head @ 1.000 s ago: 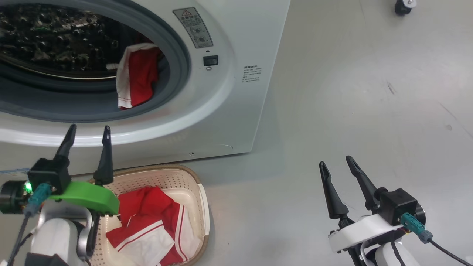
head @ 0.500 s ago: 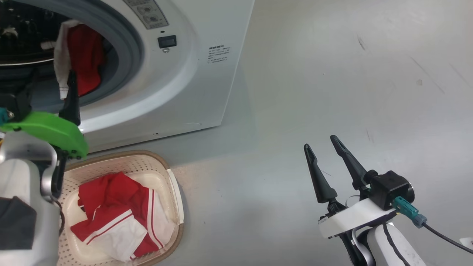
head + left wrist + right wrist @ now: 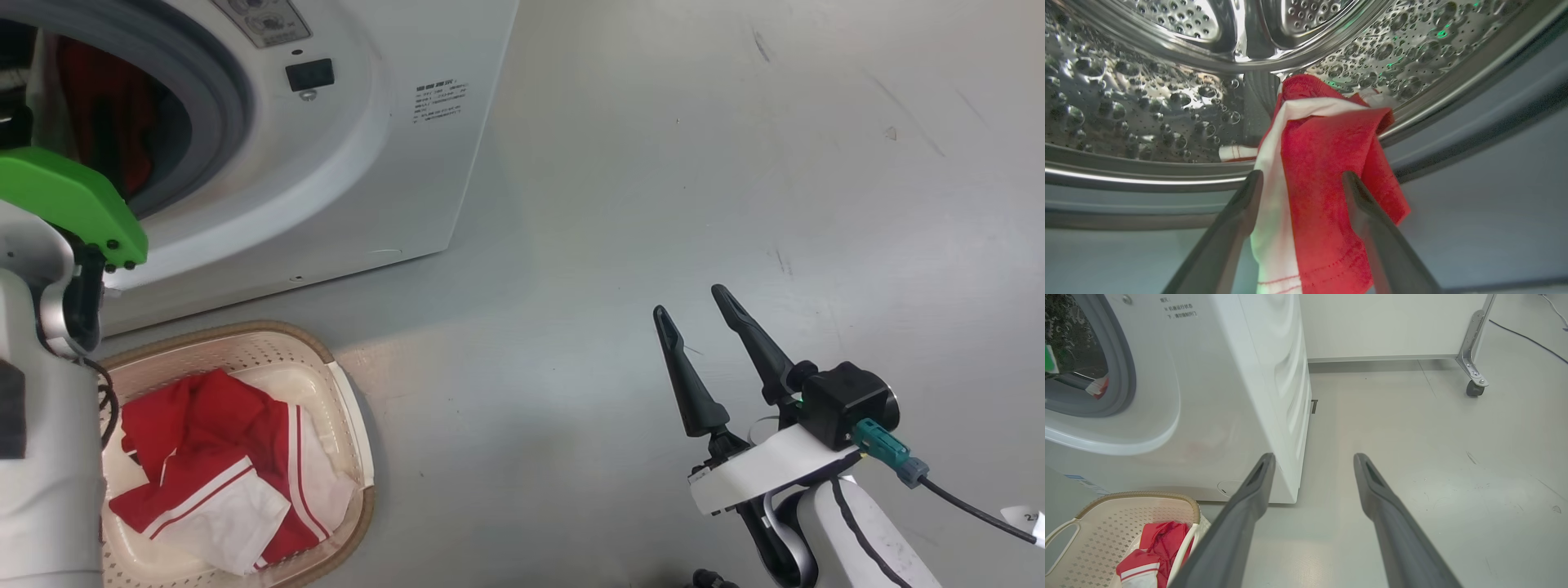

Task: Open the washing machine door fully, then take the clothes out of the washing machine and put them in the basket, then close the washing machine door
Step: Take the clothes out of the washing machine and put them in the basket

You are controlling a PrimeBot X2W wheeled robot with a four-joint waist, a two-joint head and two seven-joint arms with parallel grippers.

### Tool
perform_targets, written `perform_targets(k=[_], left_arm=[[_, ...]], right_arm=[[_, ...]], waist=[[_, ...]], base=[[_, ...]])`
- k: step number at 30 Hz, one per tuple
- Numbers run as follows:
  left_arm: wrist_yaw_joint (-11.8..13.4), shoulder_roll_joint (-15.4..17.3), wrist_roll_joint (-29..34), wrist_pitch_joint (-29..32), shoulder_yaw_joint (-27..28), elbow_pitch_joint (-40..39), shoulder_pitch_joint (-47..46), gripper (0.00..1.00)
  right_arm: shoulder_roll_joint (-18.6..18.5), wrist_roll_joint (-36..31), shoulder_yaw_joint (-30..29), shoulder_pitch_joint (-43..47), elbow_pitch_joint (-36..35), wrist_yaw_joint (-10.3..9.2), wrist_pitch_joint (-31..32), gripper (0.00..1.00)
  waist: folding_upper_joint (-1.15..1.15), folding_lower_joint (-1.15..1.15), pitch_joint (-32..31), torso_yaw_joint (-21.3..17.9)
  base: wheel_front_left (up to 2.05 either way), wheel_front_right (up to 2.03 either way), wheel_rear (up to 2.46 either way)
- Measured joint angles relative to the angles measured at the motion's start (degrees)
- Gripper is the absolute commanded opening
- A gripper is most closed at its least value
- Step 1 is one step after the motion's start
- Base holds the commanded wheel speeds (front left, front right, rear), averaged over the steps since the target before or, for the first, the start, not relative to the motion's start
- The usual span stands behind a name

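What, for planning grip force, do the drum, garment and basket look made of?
Drum: probably steel, shiny and perforated, with mirror-like glints. Garment: soft red-and-white cloth, matte, draping in folds. Basket: seemingly cream plastic, matte, moulded holes, brown woven-look rim.

I can't read the washing machine's [image 3: 384, 180] print; below it, my left forearm [image 3: 41, 474] hides part of the basket [image 3: 353, 425].

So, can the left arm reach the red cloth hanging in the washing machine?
Probably yes. The left claw stands open, pointing straight at the red cloth, with nothing between them.
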Motion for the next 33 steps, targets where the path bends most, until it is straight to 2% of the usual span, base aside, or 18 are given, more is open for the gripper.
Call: perform_targets(k=[9, 21, 28, 29, 30, 31, 33], left_arm=[[2.3, 1.0, 0.6, 2.5, 0.4, 5.0, -4.3, 1.0], [2.2, 1.5, 2.7, 5.0, -2.9, 10.0, -8.1, 1.0], [0.6, 1.3, 2.7, 4.7, -3.9, 11.5, -10.0, 1.0], [0.6, 1.3, 2.7, 4.7, -3.9, 11.5, -10.0, 0.77], [0.2, 1.3, 2.7, 4.4, -4.1, 11.7, -10.1, 0.43], [0.1, 1.3, 2.7, 4.3, -4.3, 12.0, -10.3, 0.0], [-0.4, 1.3, 2.8, 3.8, -4.8, 12.5, -10.5, 0.0]], right_arm=[[0.1, 0.7, 1.1, -1.2, 0.3, -0.25, 0.0, 1.0], [0.1, 1.8, 2.4, -2.6, -0.1, -0.75, -0.1, 1.0], [0.1, 1.8, 2.6, -2.9, -0.1, -1.19, -0.1, 1.0], [0.1, 1.8, 2.6, -2.9, -0.1, -1.19, -0.1, 1.0], [0.1, 1.8, 2.7, -2.9, -0.1, -1.2, -0.1, 1.0], [0.1, 1.8, 2.7, -2.9, -0.1, -1.21, -0.1, 1.0], [0.1, 1.8, 2.8, -3.0, -0.1, -1.27, -0.1, 1.0]], waist=[[0.0, 0.0, 0.7, -0.8], [0.0, 0.0, 1.2, -1.5], [0.0, 0.0, 1.4, -1.6], [0.0, 0.0, 1.4, -1.6], [0.0, 0.0, 1.4, -1.6], [0.0, 0.0, 1.4, -1.6], [0.0, 0.0, 1.4, -1.6]], base=[[0.0, 0.0, 0.0], [0.0, 0.0, 0.0], [0.0, 0.0, 0.0], [0.0, 0.0, 0.0], [0.0, 0.0, 0.0], [0.0, 0.0, 0.0], [0.0, 0.0, 0.0]])
